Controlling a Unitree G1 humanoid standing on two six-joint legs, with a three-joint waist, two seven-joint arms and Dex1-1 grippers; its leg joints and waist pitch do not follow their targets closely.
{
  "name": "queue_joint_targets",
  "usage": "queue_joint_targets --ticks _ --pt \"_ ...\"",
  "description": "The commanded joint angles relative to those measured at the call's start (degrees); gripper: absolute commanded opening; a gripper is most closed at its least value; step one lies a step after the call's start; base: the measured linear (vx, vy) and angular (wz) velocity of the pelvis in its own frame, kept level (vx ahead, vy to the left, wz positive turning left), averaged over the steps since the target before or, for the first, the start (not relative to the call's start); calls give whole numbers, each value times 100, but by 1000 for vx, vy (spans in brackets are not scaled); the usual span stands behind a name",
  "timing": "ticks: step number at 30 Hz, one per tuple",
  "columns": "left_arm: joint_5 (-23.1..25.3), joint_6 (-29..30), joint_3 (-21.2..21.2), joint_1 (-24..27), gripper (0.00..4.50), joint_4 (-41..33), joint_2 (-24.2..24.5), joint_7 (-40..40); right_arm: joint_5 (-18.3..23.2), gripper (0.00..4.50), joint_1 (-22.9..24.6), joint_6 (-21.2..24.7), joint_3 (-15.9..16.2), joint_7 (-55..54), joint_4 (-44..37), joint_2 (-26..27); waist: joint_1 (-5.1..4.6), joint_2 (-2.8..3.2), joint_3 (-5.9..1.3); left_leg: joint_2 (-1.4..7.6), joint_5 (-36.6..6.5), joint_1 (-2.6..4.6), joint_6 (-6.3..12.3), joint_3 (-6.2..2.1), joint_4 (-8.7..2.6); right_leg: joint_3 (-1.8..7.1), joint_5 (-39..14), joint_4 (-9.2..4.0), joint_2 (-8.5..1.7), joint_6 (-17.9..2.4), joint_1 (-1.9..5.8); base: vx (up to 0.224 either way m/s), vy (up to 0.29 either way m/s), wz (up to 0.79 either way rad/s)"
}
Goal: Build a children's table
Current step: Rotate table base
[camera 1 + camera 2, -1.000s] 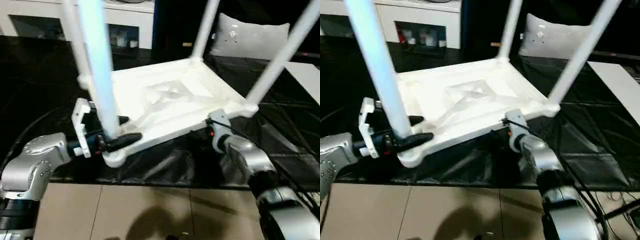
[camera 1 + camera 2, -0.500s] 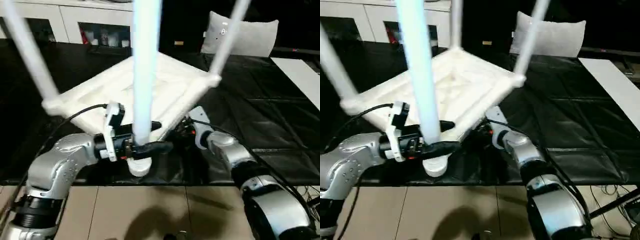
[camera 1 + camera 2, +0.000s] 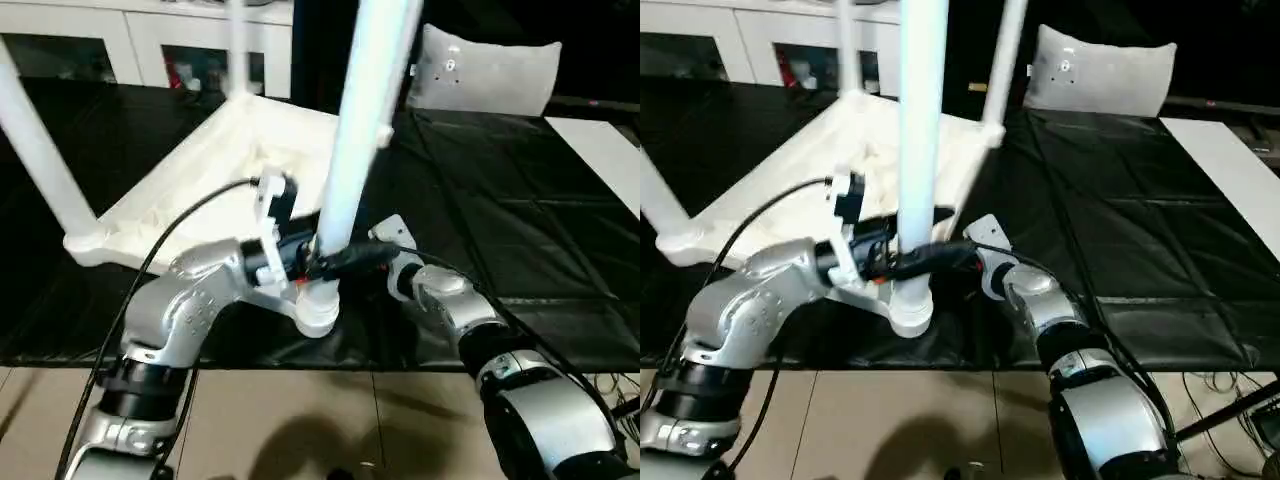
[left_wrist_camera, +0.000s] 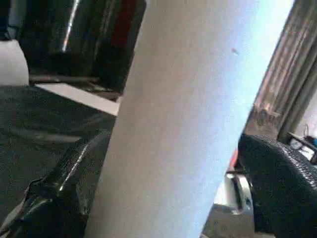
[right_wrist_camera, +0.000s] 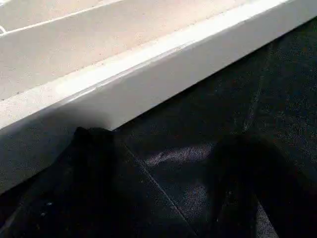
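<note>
The white children's table lies upside down on the black-covered surface, its ribbed underside (image 3: 200, 175) facing up. Legs rise from its corners: the near leg (image 3: 362, 120), one at the left (image 3: 40, 150) and one at the back (image 3: 237, 40). My left gripper (image 3: 338, 263) is shut on the near leg just above its round corner socket (image 3: 318, 310). In the left wrist view the leg (image 4: 188, 114) sits between both black fingers (image 4: 64, 183). My right gripper (image 5: 163, 144) is open, low beside the table's white edge (image 5: 148, 79), with only black cloth between its fingers.
A white cabinet with glass doors (image 3: 100, 45) stands at the back. A pale cushion (image 3: 485, 70) lies at the back right and a flat white board (image 3: 600, 140) at the right. The black cover (image 3: 500, 200) ends at the front edge, with tan floor (image 3: 300, 420) below.
The table has turned on the surface. The held corner and its leg swung from the left to the middle with my left arm. My right gripper stayed by the table's edge.
</note>
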Motion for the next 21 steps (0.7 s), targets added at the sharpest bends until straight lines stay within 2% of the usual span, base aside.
queue_joint_targets --ticks 1,6,7,8,9,13,20,21 --pt "79 -110 -445 -214 447 40 -330 55 3 450 -108 -170 129 166 15 318 74 101 -383 432 -354 -85 271 -149 -444 390 -1291 -394 -653 -1353 408 0 0 0" --pt "201 -217 -471 -248 447 139 -411 121 5 450 -93 -216 72 176 72 307 98 92 -379 436 -500 -64 243 -148 -451 383 -1511 -418 -645 -1271 391 0 0 0" --pt "209 -213 -507 -225 447 118 -425 91 2 450 -90 -223 50 184 83 307 111 117 -378 438 -499 -64 235 -148 -450 386 -1517 -420 -652 -1267 387 0 0 0" --pt "209 -204 -537 -206 447 97 -427 68 -1 450 -86 -224 43 188 84 307 108 112 -379 439 -498 -63 226 -147 -450 384 -1503 -419 -642 -1269 385 0 0 0" --pt "210 -197 -566 -186 447 77 -431 44 -6 450 -83 -226 35 191 86 308 115 139 -379 446 -502 -55 216 -152 -455 381 -1453 -411 -639 -1291 379 0 0 0" --pt "239 -170 -692 -117 447 -5 -456 -96 -24 450 -65 -244 -9 183 106 316 112 127 -375 453 -586 -50 198 -152 -464 378 -1435 -416 -642 -1323 382 0 0 0" --pt "363 -382 -552 -248 447 180 -530 40 -34 450 -21 -310 -64 129 152 261 117 128 -372 450 -599 -58 196 -157 -468 380 -1478 -427 -641 -1299 384 0 0 0" --pt "504 -567 -525 -282 447 279 -560 156 -5 450 -22 -340 -145 74 137 226 119 125 -377 452 -598 -57 194 -157 -466 380 -1482 -426 -646 -1291 388 0 0 0"
